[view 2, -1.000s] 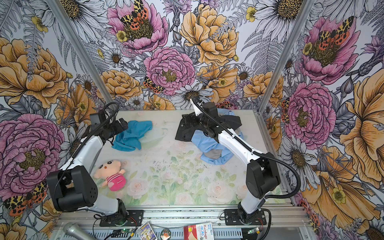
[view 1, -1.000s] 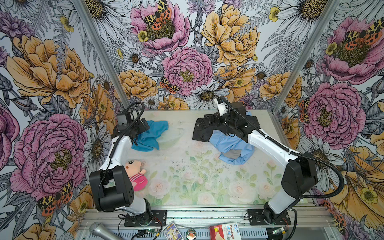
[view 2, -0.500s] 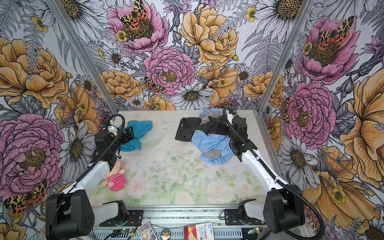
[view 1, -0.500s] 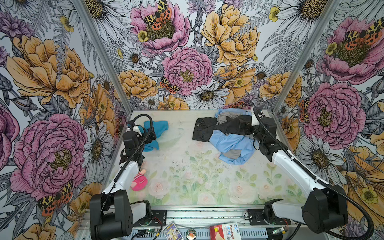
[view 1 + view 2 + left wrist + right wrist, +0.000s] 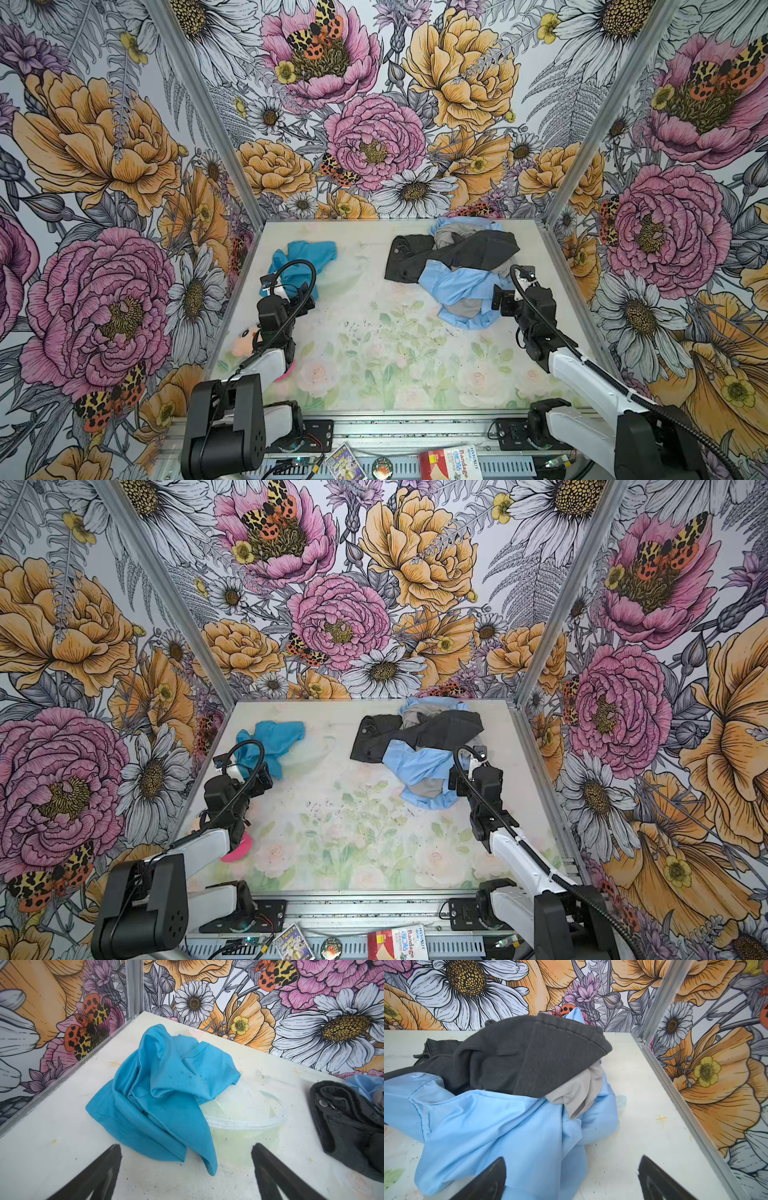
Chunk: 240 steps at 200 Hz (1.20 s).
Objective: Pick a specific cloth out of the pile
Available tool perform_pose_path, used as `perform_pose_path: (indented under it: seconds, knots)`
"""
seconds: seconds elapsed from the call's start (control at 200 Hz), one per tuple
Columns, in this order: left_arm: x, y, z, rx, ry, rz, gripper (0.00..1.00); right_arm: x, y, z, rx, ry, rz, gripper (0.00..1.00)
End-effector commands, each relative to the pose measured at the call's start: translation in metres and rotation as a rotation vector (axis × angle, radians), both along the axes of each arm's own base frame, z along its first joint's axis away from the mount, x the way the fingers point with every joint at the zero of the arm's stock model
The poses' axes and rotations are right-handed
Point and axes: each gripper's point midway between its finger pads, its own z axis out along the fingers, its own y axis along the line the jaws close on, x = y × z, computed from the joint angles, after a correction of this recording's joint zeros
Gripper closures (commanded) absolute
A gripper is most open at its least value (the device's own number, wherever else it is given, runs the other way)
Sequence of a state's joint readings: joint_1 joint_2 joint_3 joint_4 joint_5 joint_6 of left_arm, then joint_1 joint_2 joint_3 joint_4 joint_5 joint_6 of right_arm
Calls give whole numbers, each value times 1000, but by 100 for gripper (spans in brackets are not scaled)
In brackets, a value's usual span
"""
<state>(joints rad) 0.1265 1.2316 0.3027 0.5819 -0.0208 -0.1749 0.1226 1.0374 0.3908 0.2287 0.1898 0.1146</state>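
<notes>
I saw the cloth (image 5: 305,259) lying crumpled on the table (image 5: 374,374) in the far left corner, well apart from the pile (image 5: 453,266), which lay at the far right. In the left wrist view the cloth (image 5: 164,1093) rested by itself on the white surface, and one tail of it reached down between the two dark fingers (image 5: 99,1172) without touching them. The left gripper (image 5: 186,1169) had its fingers spread wide and held nothing. The right gripper (image 5: 571,1178) was also spread wide and empty; one finger (image 5: 488,1178) stood over the sky-blue shirt (image 5: 500,1136) at the near edge of the pile, but I could not tell if it touched the fabric. A dark grey garment (image 5: 529,1059) lay across the top of the shirt, with a light grey piece (image 5: 581,1088) below its edge. A pink plush toy (image 5: 243,334) lay near the left arm, partly hidden by it.
</notes>
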Motion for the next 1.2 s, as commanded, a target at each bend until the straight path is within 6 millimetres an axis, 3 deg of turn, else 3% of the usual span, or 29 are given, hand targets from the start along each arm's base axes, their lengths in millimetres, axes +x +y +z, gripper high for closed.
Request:
perform_pose_path:
  seconds: [0.0, 0.195, 0.42, 0.72, 0.795, 0.895, 0.985, 1.02, 1.195]
  knots:
    - [14, 7, 24, 51, -104, 23, 1, 3, -3, 11, 12, -73, -5, 1]
    - [33, 5, 18, 95, -127, 20, 1, 1, -9, -10, -15, -63, -19, 1]
    - [46, -19, 0, 183, -87, -41, 1, 15, -20, -7, -40, -96, -47, 0]
    - [45, -22, 0, 213, -78, -21, 1, 55, -22, -4, -63, -140, -39, 1]
    - [45, -21, 0, 216, -79, -12, 1, 64, -21, -19, -58, -123, -26, 1]
    - [44, -21, 1, 217, -83, -7, 1, 67, -31, -24, -14, -102, -53, 1]
    - [44, -21, 1, 217, -84, -7, 1, 63, -28, -24, -10, -169, -21, 1]
    - [44, -21, 1, 217, -83, -7, 1, 60, -29, -33, -4, -128, -35, 1]
    - [44, -21, 1, 217, -82, -7, 1, 64, -32, -32, 12, -123, -37, 0]
